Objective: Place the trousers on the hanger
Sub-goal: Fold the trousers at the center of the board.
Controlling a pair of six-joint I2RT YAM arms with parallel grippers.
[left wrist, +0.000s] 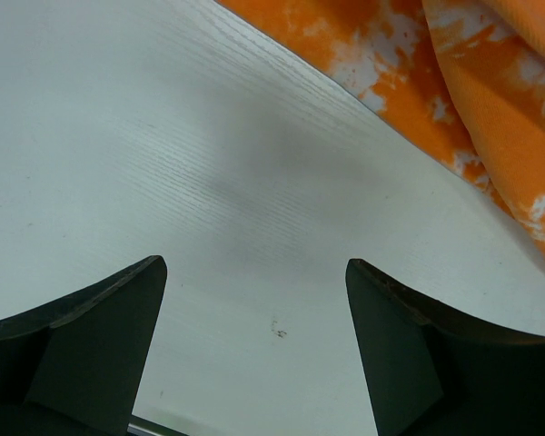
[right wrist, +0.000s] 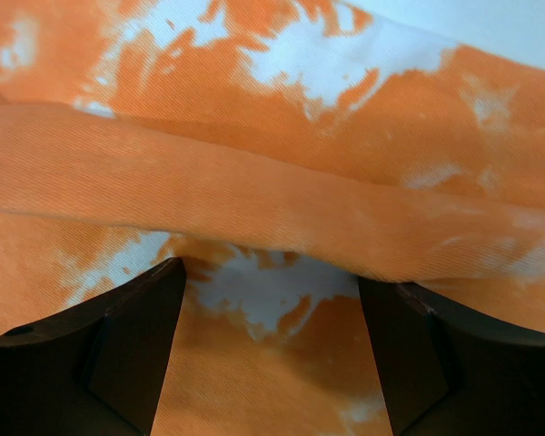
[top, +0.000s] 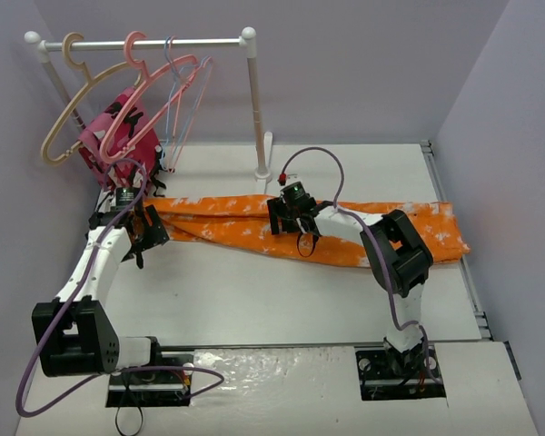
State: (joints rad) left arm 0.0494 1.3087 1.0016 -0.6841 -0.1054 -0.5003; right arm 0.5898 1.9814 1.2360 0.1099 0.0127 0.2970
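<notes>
Right tool over orange, white-blotched trousers

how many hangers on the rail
4, all on the rail: beige hanger at the left, salmon-pink hanger beside it, then thin blue wire hanger and thin pink wire hanger. The thin ones overlap, so another may be hidden.

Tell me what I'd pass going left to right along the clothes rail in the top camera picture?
beige hanger → salmon-pink hanger → thin wire hangers → white right post
</notes>
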